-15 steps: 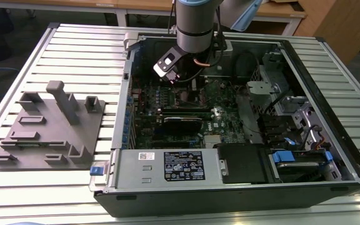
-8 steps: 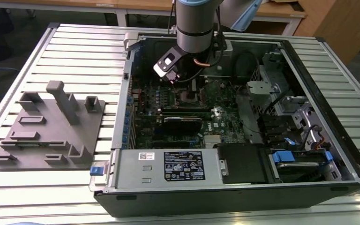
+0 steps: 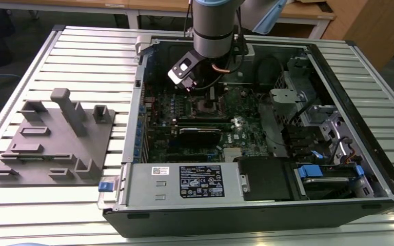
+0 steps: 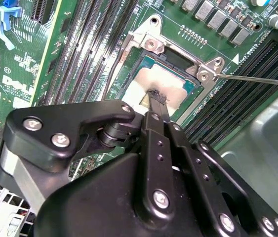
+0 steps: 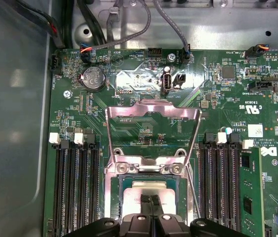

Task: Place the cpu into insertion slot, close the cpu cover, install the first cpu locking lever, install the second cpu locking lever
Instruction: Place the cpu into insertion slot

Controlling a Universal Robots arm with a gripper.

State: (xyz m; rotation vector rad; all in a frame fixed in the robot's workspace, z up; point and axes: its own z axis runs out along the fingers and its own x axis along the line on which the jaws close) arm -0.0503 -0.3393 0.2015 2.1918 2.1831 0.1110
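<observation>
The cpu point(image 4: 139, 83) lies flat in the insertion slot point(image 4: 151, 45), its dull silver top showing in both wrist views point(image 5: 138, 190). My gripper point(image 4: 156, 97) hangs straight over it, shut, with the black fingertips point(image 5: 151, 201) pressed together and resting on the chip's top. The cpu cover point(image 5: 152, 108), a silvery frame with a large window, stands swung open behind the slot's point(image 5: 151, 168) screwed plate. A thin locking lever point(image 4: 257, 79) sticks out beside the slot, unlatched. In the exterior view the arm reaches down into the open computer case point(image 3: 139, 102) with the gripper point(image 3: 209, 97) over the board.
Long black memory slots point(image 5: 77, 187) flank the socket on both sides point(image 5: 220, 182). Cables point(image 5: 129, 19) hang along the case wall behind the board. A grey labelled power-supply box point(image 3: 183, 182) fills the case's front. A grey fixture plate point(image 3: 53, 138) lies on the slatted table at the exterior view's left.
</observation>
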